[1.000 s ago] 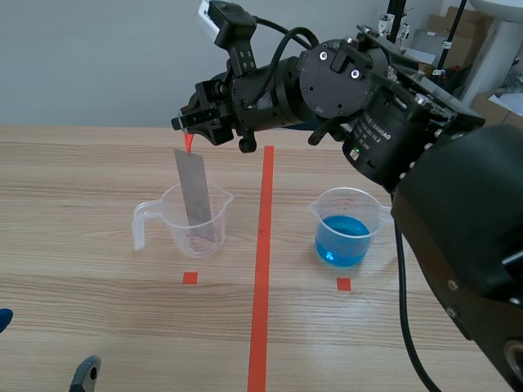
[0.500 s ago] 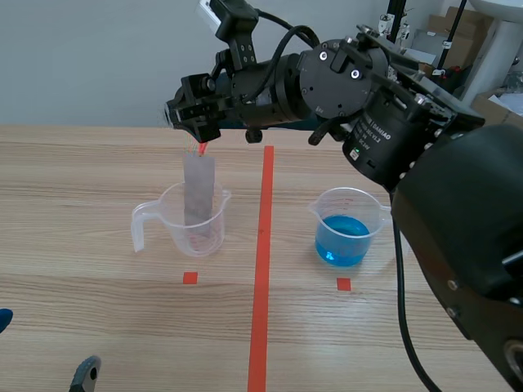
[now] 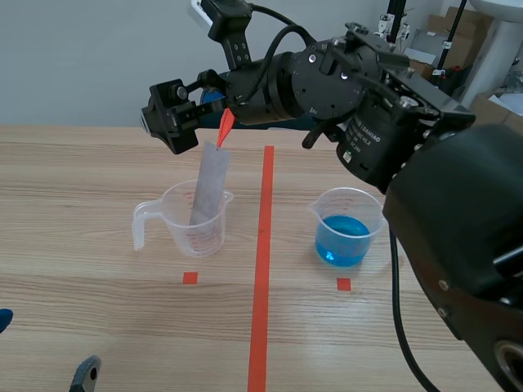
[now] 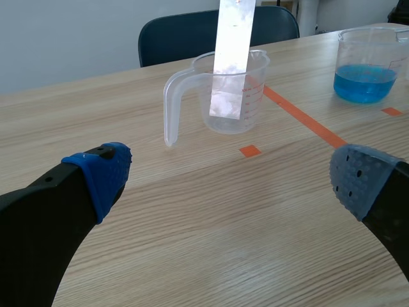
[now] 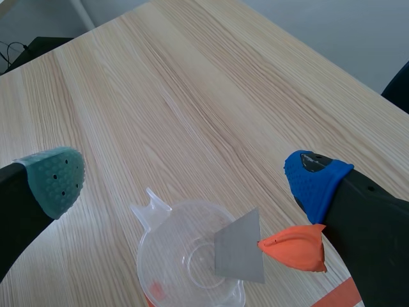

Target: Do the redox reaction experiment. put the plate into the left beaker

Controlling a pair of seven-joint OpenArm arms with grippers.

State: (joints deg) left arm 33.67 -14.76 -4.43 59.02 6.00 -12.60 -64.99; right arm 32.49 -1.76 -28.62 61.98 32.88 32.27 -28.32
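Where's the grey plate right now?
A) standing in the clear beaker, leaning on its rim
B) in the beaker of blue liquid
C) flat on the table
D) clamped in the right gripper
A: the plate stands tilted with its lower end inside the clear beaker, and the right gripper above it is open wide.

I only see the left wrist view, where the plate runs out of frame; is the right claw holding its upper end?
Observer: No, the right claw is open, its fingers wide apart above the left beaker.
Operator: Then what keeps the plate up?
Observer: The plate stands in the beaker and leans on its rim, its top tilted toward the tape line.
Operator: Is anything on its top end?
Observer: Yes, an orange-red tab, close beside the claw's blue-padded finger; I cannot tell whether they touch.
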